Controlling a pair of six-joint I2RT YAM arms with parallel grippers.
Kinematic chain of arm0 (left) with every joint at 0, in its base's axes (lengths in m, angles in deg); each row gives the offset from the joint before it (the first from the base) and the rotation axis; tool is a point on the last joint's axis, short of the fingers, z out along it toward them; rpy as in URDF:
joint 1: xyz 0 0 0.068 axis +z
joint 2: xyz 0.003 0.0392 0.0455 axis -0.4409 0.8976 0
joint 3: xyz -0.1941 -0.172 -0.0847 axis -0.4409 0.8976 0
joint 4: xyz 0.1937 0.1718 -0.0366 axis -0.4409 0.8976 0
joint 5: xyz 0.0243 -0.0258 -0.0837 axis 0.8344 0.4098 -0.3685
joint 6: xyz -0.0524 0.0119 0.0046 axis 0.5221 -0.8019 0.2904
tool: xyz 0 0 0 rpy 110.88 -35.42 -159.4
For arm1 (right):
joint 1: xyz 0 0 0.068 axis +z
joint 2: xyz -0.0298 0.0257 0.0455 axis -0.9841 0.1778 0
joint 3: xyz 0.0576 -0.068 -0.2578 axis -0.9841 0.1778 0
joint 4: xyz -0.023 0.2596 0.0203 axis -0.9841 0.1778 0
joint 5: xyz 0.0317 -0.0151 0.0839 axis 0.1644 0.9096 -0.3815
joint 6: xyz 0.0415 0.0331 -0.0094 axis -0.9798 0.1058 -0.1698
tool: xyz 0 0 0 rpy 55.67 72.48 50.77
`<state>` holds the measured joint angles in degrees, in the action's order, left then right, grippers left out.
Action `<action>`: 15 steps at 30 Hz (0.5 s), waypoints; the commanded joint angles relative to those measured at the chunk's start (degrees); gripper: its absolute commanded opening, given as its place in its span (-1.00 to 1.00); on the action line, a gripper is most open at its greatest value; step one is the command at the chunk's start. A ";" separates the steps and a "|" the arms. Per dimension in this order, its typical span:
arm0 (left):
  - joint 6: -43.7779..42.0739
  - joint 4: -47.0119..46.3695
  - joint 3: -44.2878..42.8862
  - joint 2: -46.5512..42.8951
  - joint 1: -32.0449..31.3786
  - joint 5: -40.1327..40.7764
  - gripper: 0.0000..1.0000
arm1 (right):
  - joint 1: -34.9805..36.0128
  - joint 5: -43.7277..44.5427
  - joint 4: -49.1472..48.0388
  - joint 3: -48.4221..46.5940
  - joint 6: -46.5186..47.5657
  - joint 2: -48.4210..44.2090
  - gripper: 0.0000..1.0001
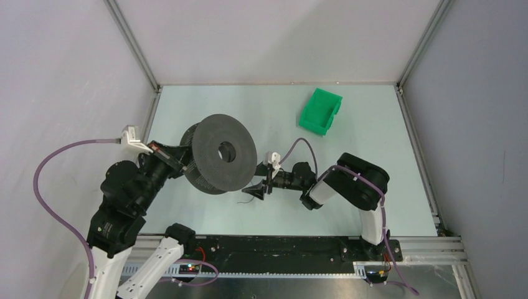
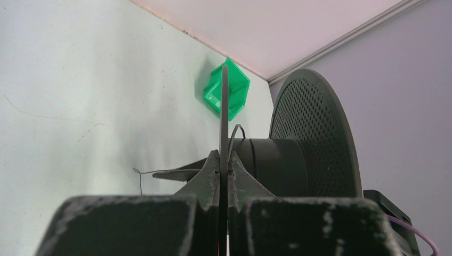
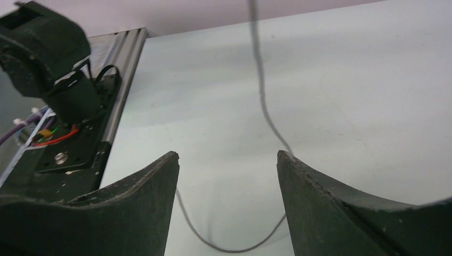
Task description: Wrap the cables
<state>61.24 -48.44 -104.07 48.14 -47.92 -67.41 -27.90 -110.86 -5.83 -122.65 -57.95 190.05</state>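
The thin dark cable [image 1: 245, 200] hangs down from the black reel [image 1: 223, 153]. My left gripper [image 1: 183, 163] is shut on the reel and holds it on edge. In the left wrist view the gripper [image 2: 224, 158] pinches the reel's near flange [image 2: 224, 106], and a cable end [image 2: 139, 174] curls above the table beside it. My right gripper [image 1: 256, 189] is open beside the reel. In the right wrist view the gripper [image 3: 227, 156] has wide-open jaws. The cable [image 3: 265, 109] runs down and loops between the fingers, touching neither.
A green bin [image 1: 320, 111] sits at the back right of the table; it also shows in the left wrist view [image 2: 226, 92]. Aluminium frame rails and the arm bases [image 1: 274, 249] line the near edge. Purple arm cables [image 1: 50, 187] hang at the left.
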 commanded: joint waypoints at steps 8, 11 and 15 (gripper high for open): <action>5.75 -5.87 -2.84 -1.65 0.31 -2.70 -1.00 | -0.28 -2.17 -1.60 -9.69 -2.40 7.08 0.43; 6.25 -5.90 -3.35 -1.72 0.31 -2.63 -1.00 | 1.20 -2.92 -0.85 -11.09 -3.60 9.61 0.41; 7.04 -6.32 -4.16 -1.74 0.31 -2.58 -1.00 | 3.86 -1.05 -0.79 -11.30 -5.55 12.27 0.24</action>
<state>64.82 -48.46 -104.31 47.11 -47.92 -69.23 -26.39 -112.02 -5.18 -132.66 -61.01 199.95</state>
